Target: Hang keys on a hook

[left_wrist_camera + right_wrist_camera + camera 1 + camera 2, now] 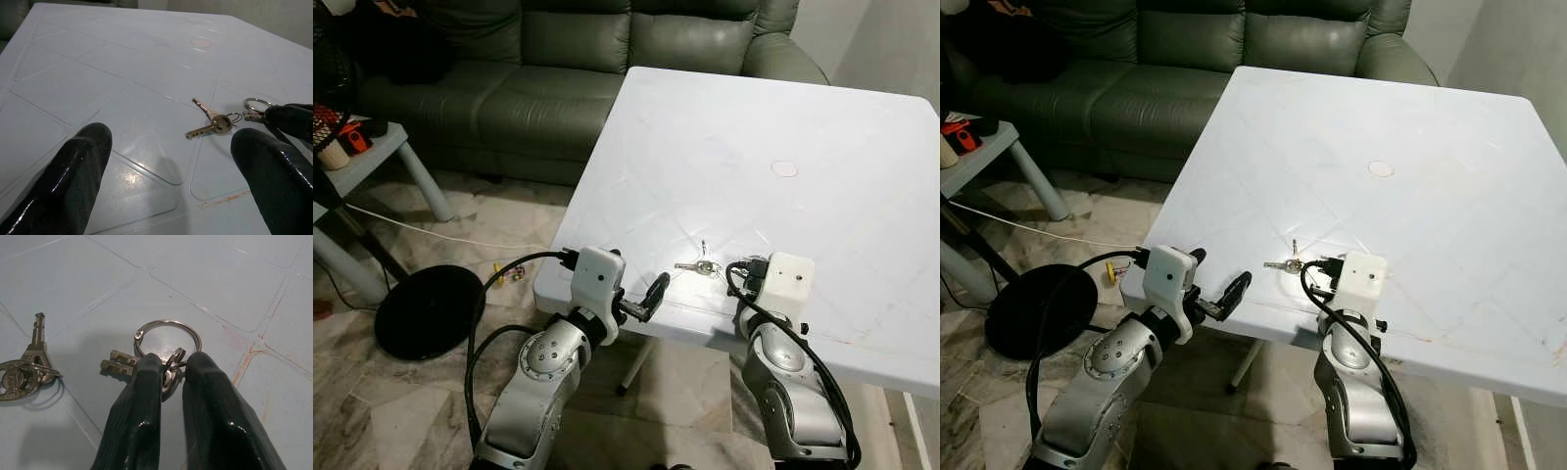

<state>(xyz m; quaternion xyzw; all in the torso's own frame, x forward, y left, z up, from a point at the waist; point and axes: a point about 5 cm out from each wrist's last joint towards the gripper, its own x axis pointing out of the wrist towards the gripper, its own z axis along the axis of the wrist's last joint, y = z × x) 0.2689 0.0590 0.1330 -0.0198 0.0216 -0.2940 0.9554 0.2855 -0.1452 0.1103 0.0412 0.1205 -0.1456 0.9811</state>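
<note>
Got my right gripper [168,369] pinched down on the key ring [167,339] flat on the white table [822,127], loose keys [703,265] trailing toward 9 o'clock, while the left gripper [166,161] sits spread wide further off.

The right gripper [171,369] pinches a key ring [167,337], and its own fingertips cover the near arc of that ring and the heads of the keys [120,363] on it, so how many keys hang there cannot be told. Beside it, a second key bunch [25,374] is cut off by the picture's edge. From the head cameras the right gripper's fingers are hidden behind its white wrist housing [785,277], and the keys ahead of it are too small to count. The left gripper [168,161] shows fingers [73,176] cut off by the lower edge.
</note>
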